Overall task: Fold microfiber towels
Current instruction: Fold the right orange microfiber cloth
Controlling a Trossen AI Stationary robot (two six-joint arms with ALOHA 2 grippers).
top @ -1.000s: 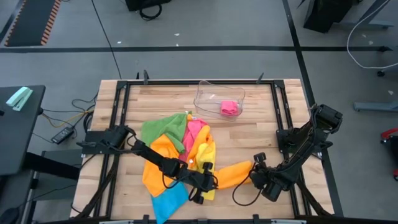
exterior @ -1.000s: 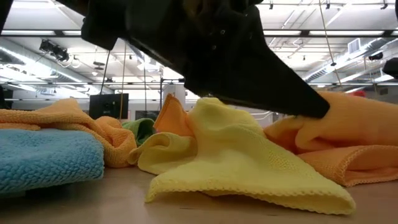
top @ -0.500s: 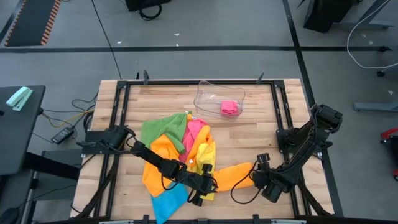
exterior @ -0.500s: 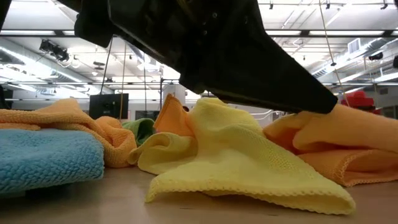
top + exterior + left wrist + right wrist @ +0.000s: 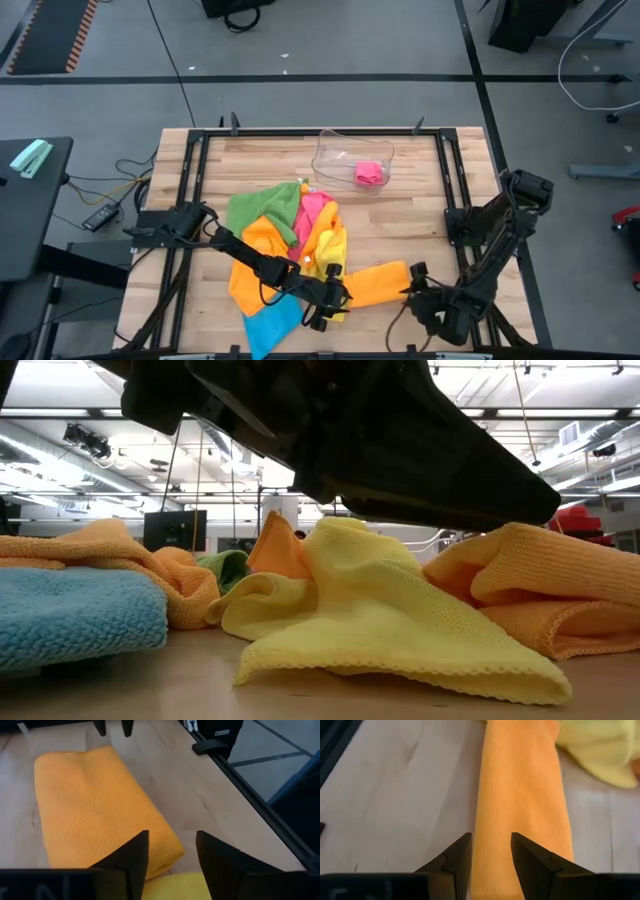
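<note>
On a wooden desk [image 5: 400, 215], a folded orange towel [image 5: 378, 281] lies flat near the front edge, touching a heap of towels [image 5: 285, 240]. The left end effector [image 5: 335, 296] sits at one end, fingers apart, empty. The right end effector [image 5: 412, 285] sits at the other, parted, empty. A clear tray [image 5: 350, 155] holds a pink towel [image 5: 369, 172].

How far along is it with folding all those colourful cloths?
Early days. Done: one pink towel sits folded in the clear tray. In hand: an orange towel lies folded into a long strip between the left pincer and right pincer; both stand open at its ends, gripping nothing. Left: the heap of green, pink, orange, yellow and blue towels lies crumpled.
</note>
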